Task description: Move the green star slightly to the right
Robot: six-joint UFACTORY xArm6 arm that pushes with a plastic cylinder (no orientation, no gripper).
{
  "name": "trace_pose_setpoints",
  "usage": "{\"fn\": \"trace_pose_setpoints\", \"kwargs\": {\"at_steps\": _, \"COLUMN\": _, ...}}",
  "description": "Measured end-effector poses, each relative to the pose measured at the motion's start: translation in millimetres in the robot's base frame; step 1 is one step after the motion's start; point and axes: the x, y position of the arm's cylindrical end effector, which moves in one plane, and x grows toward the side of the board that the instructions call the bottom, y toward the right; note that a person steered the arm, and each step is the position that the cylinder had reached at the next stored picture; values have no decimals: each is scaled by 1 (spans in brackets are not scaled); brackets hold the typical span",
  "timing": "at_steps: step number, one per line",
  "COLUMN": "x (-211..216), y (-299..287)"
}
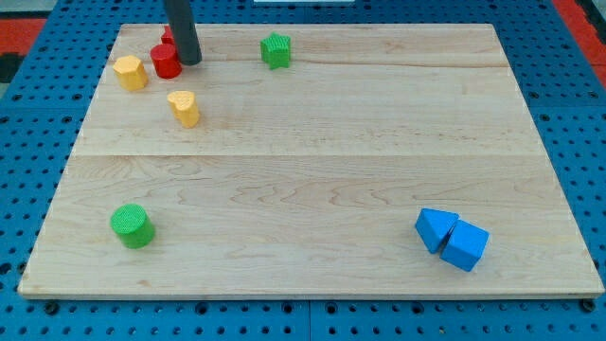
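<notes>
The green star (276,50) lies near the view's top, left of centre, on the wooden board (312,180). My tip (189,61) is to the star's left, about ninety pixels away, touching the right side of a red cylinder (166,61). The dark rod rises from the tip out of the view's top. A second red block (168,36) shows partly behind the rod.
A yellow block (130,72) sits left of the red cylinder. A yellow heart-like block (185,108) lies below them. A green cylinder (132,225) is at the lower left. Two blue blocks (452,238) touch each other at the lower right.
</notes>
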Motion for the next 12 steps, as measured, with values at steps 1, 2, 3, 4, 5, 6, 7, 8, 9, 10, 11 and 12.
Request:
{"fn": "trace_pose_setpoints", "kwargs": {"at_steps": 1, "x": 0, "y": 13}}
{"fn": "trace_pose_setpoints", "kwargs": {"at_steps": 2, "x": 0, "y": 48}}
{"fn": "trace_pose_setpoints", "kwargs": {"at_steps": 3, "x": -3, "y": 63}}
{"fn": "trace_pose_setpoints", "kwargs": {"at_steps": 4, "x": -4, "y": 90}}
{"fn": "trace_pose_setpoints", "kwargs": {"at_steps": 5, "x": -4, "y": 108}}
{"fn": "trace_pose_setpoints", "kwargs": {"at_steps": 6, "x": -4, "y": 112}}
{"fn": "trace_pose_setpoints", "kwargs": {"at_steps": 7, "x": 14, "y": 106}}
{"fn": "trace_pose_setpoints", "kwargs": {"at_steps": 8, "x": 19, "y": 100}}
{"fn": "trace_pose_setpoints", "kwargs": {"at_steps": 9, "x": 24, "y": 98}}
{"fn": "trace_pose_setpoints", "kwargs": {"at_steps": 10, "x": 32, "y": 90}}
{"fn": "trace_pose_setpoints", "kwargs": {"at_steps": 11, "x": 33, "y": 92}}
{"fn": "trace_pose_setpoints", "kwargs": {"at_steps": 12, "x": 33, "y": 93}}
